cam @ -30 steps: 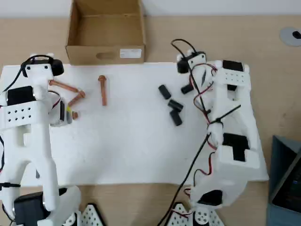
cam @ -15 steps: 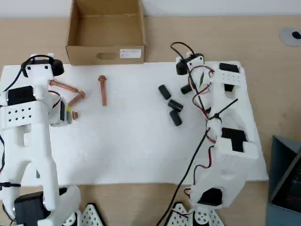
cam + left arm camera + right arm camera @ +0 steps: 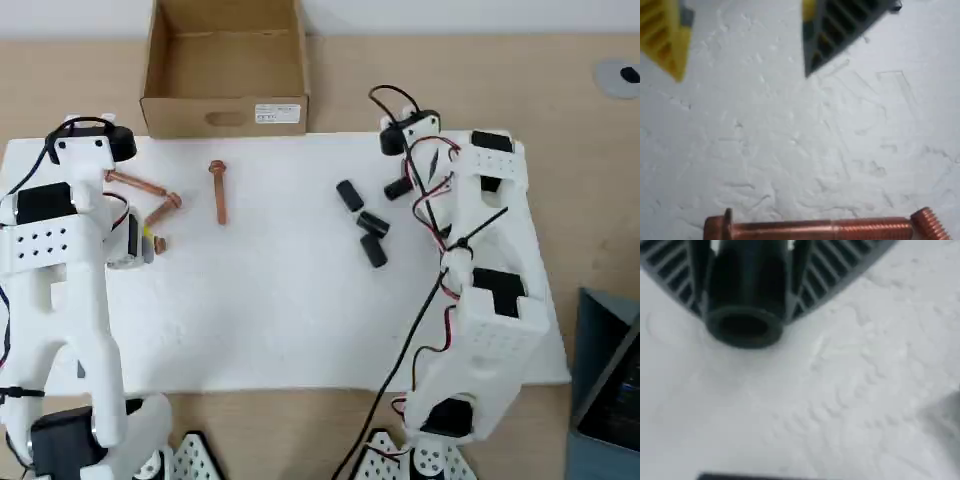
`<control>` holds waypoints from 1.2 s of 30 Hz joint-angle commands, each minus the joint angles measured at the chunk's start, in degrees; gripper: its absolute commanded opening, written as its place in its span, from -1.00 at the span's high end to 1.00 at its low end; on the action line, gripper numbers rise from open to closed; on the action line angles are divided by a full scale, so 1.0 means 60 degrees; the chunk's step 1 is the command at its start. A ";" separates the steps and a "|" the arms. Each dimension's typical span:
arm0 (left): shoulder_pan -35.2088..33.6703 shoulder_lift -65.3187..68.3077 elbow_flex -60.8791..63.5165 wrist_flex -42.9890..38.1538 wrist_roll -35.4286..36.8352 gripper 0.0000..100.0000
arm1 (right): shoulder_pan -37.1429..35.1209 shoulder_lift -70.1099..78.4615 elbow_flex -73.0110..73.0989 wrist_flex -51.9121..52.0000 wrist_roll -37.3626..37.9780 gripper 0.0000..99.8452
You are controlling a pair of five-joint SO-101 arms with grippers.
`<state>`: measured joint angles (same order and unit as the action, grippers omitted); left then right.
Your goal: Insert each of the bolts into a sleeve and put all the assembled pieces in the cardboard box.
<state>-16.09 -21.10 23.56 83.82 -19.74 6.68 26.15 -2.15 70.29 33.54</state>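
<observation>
Three copper bolts (image 3: 218,190) (image 3: 135,183) (image 3: 163,210) lie on the white mat's left part, in front of the cardboard box (image 3: 225,70). My left gripper (image 3: 143,240) (image 3: 742,75) hangs open just above the mat, with nothing between its fingers (image 3: 662,35); one bolt (image 3: 815,230) lies a little beyond them. Three black sleeves (image 3: 349,195) (image 3: 373,222) (image 3: 373,250) lie right of centre. My right gripper (image 3: 402,186) (image 3: 747,300) is shut on a fourth black sleeve (image 3: 745,315) low over the mat, its open bore facing the camera.
The white mat (image 3: 280,320) covers most of the table and is bare towards the front. A fourth copper bolt, partly hidden, lies beside the left gripper. A dark bin (image 3: 605,380) stands off the mat at the right. Cables loop over the right arm.
The right arm's upper links swayed slightly left and back; its gripper end stays at the same sleeve. The left arm, bolts and loose sleeves have not moved.
</observation>
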 commanded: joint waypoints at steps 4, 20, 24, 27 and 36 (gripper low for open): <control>-0.0059 -0.0037 -0.0337 0.0264 -0.0059 0.66 | 0.0022 0.0110 -0.0828 0.0894 -0.0029 0.98; -0.0044 -0.0022 -0.1670 0.1641 0.0147 0.69 | -0.0564 -0.3612 -0.3817 0.5363 -0.1451 0.98; 0.0132 0.0007 -0.2637 0.1832 0.0381 0.83 | -0.0549 -0.5223 -0.2615 0.5363 -0.1729 0.98; 0.0571 0.0359 -0.3253 0.2242 0.0425 0.86 | -0.0652 -0.6337 -0.1238 0.5363 -0.1905 0.98; 0.0410 0.2996 -0.5700 0.2769 0.1524 0.87 | -0.0652 -0.9018 0.1253 0.5363 -0.2066 0.98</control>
<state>-13.01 -6.15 -5.19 99.74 -11.56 3.34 -22.55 2.95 101.05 21.67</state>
